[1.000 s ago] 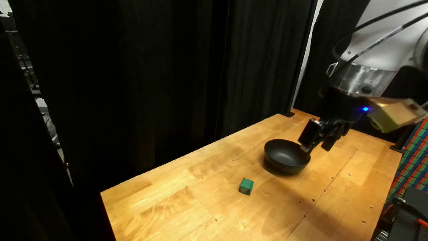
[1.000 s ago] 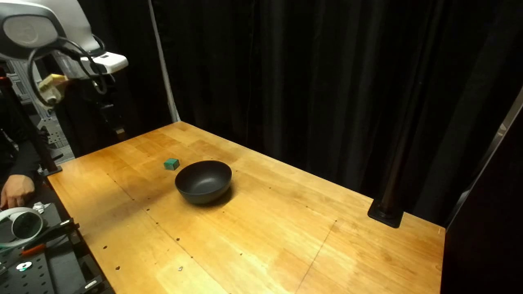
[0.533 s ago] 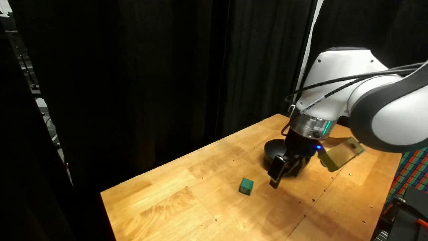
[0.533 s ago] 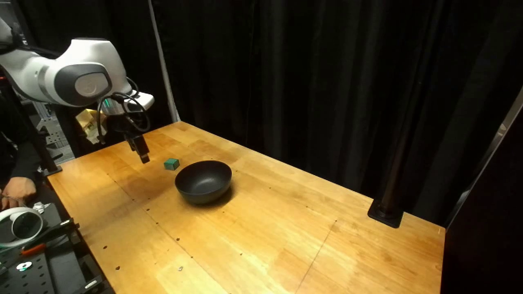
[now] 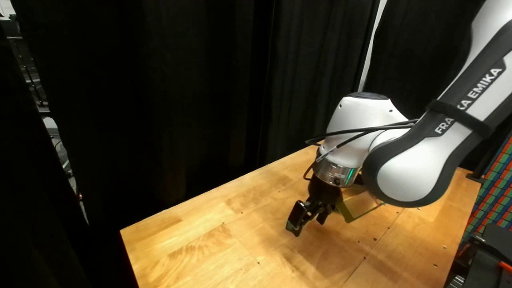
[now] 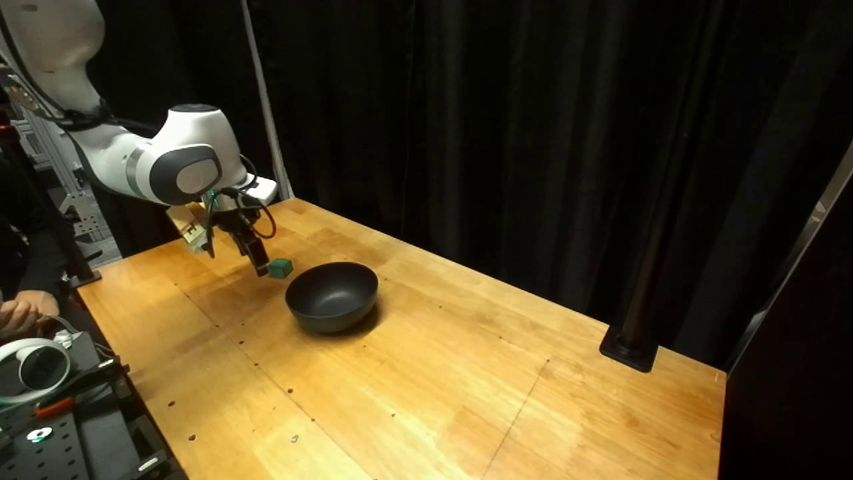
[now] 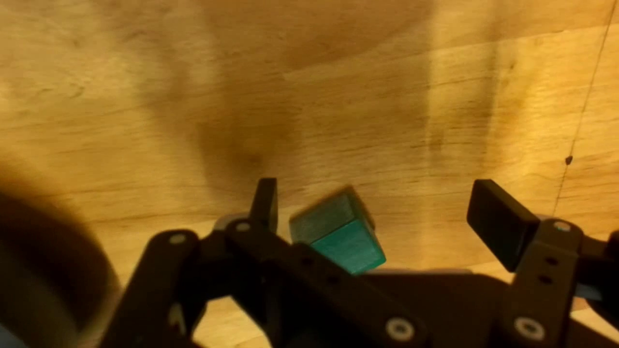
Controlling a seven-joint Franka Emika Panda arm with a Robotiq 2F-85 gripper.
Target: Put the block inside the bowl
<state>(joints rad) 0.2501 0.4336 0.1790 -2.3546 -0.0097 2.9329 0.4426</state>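
In an exterior view the gripper (image 5: 308, 225) is low over the table (image 5: 200, 232), well in from its far long edge. Also in an exterior view, the block (image 6: 280, 268) lies on table inward of the far corner, near the bowl (image 6: 332, 297) and just beside a fingertip (image 6: 258, 262); if touching, can't tell. Wrist view: the fingers (image 7: 265, 203) stand wide apart, w/ block btwn them in pic, nearer to the finger at pic's left.
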